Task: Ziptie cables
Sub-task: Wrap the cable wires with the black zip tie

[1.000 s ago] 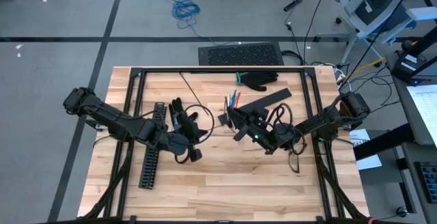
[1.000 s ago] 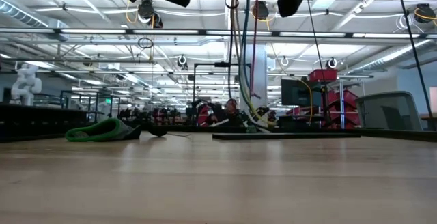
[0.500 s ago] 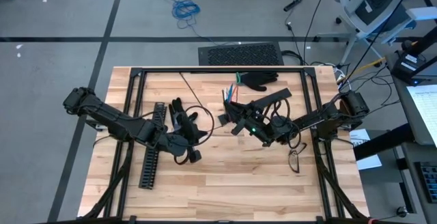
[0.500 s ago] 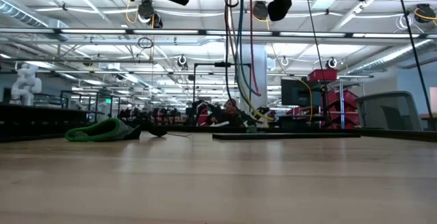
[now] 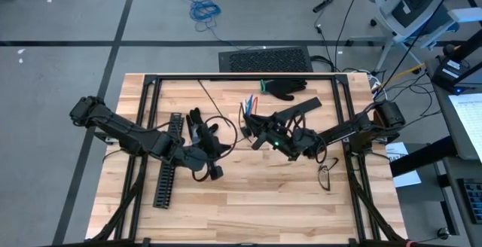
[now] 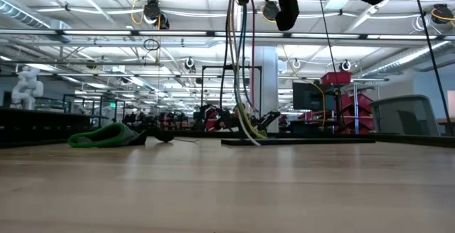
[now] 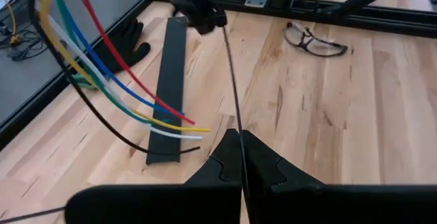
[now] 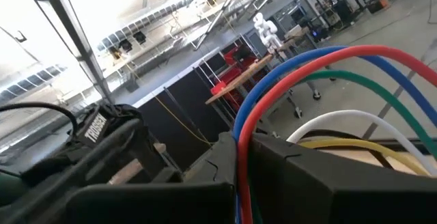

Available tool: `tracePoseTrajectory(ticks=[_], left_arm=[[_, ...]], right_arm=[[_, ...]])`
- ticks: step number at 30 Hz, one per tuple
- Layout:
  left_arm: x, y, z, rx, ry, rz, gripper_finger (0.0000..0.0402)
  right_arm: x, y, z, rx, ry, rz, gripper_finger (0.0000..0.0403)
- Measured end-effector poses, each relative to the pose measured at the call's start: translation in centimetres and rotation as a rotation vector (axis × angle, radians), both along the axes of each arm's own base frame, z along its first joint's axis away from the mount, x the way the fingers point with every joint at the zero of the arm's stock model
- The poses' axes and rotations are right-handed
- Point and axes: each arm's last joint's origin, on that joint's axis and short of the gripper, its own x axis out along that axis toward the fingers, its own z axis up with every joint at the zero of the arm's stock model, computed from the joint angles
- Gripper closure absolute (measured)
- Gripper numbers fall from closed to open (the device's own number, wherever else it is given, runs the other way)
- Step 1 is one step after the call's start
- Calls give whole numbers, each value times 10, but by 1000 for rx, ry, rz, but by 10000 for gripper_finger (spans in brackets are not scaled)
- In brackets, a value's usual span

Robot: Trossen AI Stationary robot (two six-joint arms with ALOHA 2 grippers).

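Above the wood-plank table [image 5: 226,202], thin glossy cables [image 6: 240,62] hang looping.

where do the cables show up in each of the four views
High view: the cables fan out at table centre, by the right hand.
Low view: they hang at centre top, ends touching the table.
Left wrist view: coloured strands cross the upper left.
Right wrist view: they arch over that hand's fingers.
Shared landmark: the flat black strip beside them.
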Motion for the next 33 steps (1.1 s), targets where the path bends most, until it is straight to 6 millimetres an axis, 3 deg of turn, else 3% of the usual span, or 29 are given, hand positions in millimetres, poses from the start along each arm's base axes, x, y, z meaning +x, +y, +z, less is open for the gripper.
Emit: tracePoseTrajectory(ticks=[5,33], left_arm=[[0,0,0,2,3,1,401],[-2,2,-2,36,24,31,401]], right_arm=[[3,1,-7,21,3,3,392],[2,8,-6,-33,29,7,388]])
